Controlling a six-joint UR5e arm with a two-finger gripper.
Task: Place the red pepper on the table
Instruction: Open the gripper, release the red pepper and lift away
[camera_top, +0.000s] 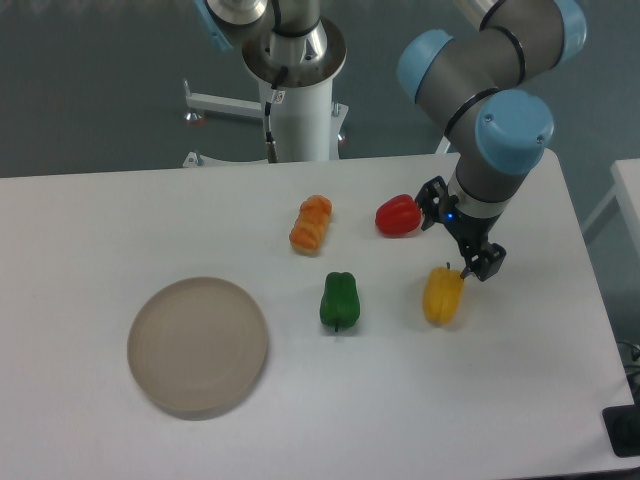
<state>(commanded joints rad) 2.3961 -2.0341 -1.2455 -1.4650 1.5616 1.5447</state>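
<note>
One high camera overlooks the table (420, 420).

Bright, even light; soft shadows.
</note>
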